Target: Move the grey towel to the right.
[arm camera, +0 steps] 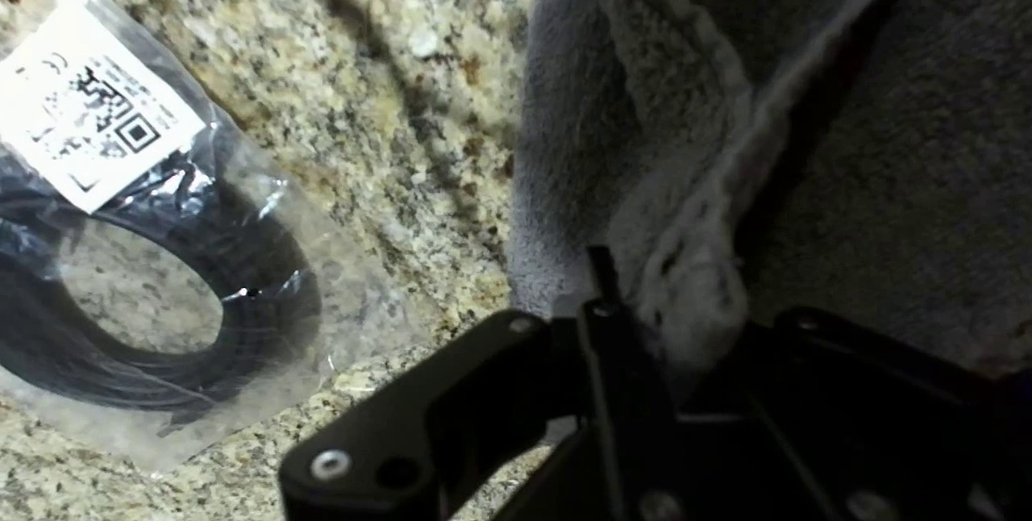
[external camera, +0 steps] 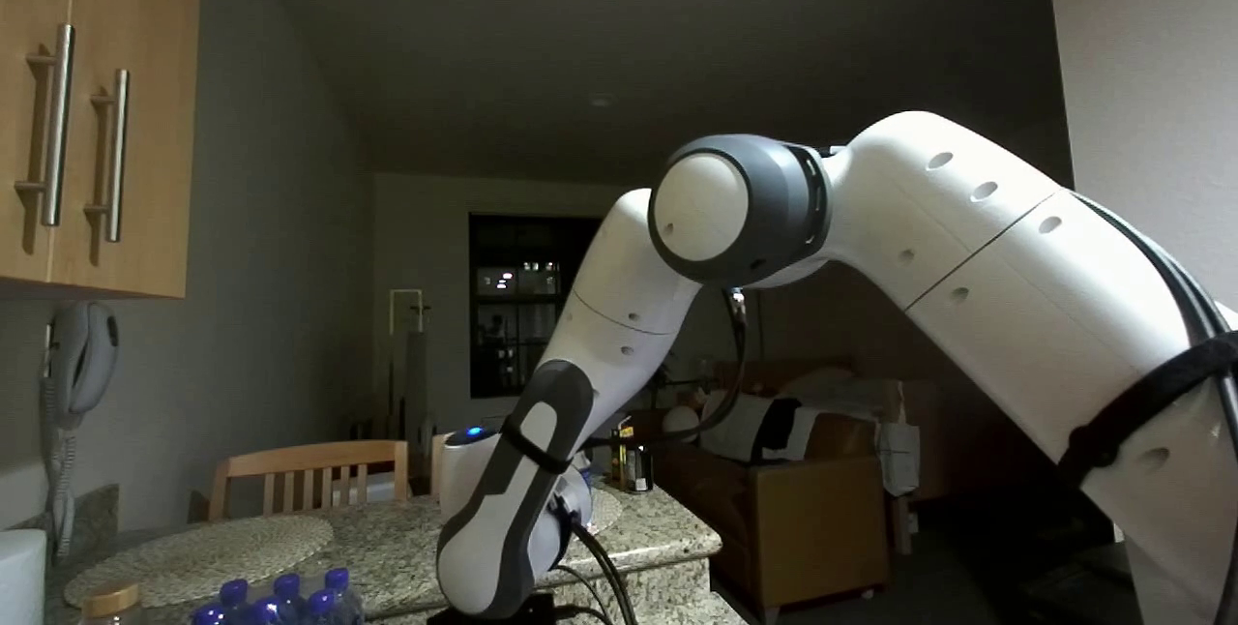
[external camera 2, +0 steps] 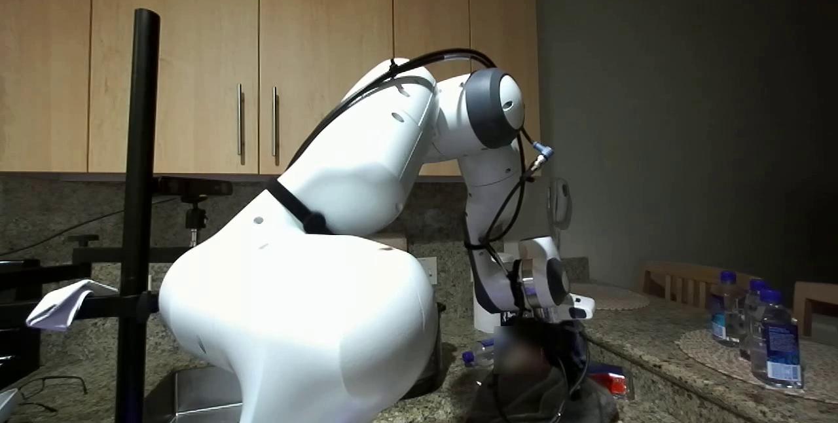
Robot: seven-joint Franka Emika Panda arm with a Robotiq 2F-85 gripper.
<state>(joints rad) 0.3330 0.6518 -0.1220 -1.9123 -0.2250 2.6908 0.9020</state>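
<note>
Gripper (arm camera: pixel 681 319): clamped on bunched fold of grey towel (arm camera: pixel 685 158) | Grey towel: on stone countertop (arm camera: pixel 435 45), beneath gripper | Bagged black coil (arm camera: pixel 262 271): flat on countertop, near towel, apart from it | Three bottles (external camera 2: pixel 774 338): in an exterior view, upright on round mat (external camera 2: pixel 704 352) | Wooden chair (external camera 2: pixel 681 272): beyond bottles
</note>
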